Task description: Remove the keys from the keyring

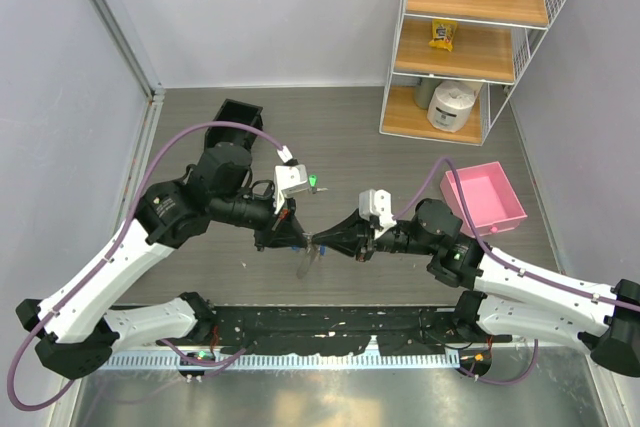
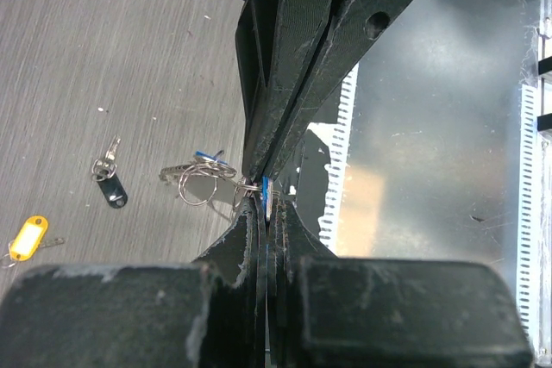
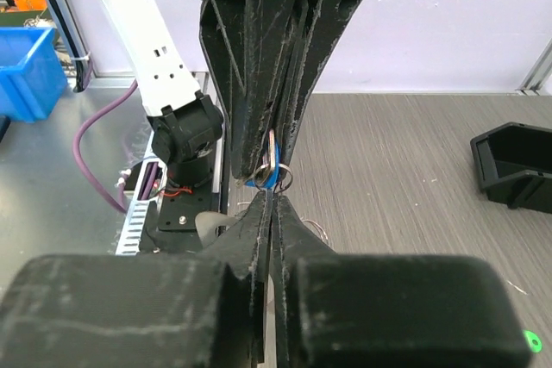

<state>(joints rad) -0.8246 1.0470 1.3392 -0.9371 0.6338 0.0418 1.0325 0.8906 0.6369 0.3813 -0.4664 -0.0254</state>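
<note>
- The left pincer (image 1: 300, 237) and right pincer (image 1: 325, 242) meet tip to tip above the middle of the counter (image 1: 380, 167), near its front edge.
- The left pincer is fully closed. In its wrist view a sliver of the blue key (image 2: 266, 185) shows between its fingers, so it has hold of that key by the head.
- The right pincer is also closed, its tips pressed against the left's at the blue head. Its wrist view shows the blue head and a wire loop right at the tips, but whether it nips the key, the wire or both cannot be told.
- The keyring (image 2: 197, 185) is off the counter, hanging at the joined tips. Its wire loops and silvery strip stick out to one side of the left fingers, and in the top view a silvery piece dangles just below the two pincers.
- A black key (image 2: 112, 189) lies loose on the counter, well apart from the keyring.
- A yellow key (image 2: 26, 237) lies loose too, further out than the black one.
- A pink tray (image 1: 485, 197) sits on the counter at the right, behind the right arm.
- A black holder (image 1: 238, 112) stands at the far left of the counter.
- A wire shelf (image 1: 470, 37) stands at the far right corner.
</note>
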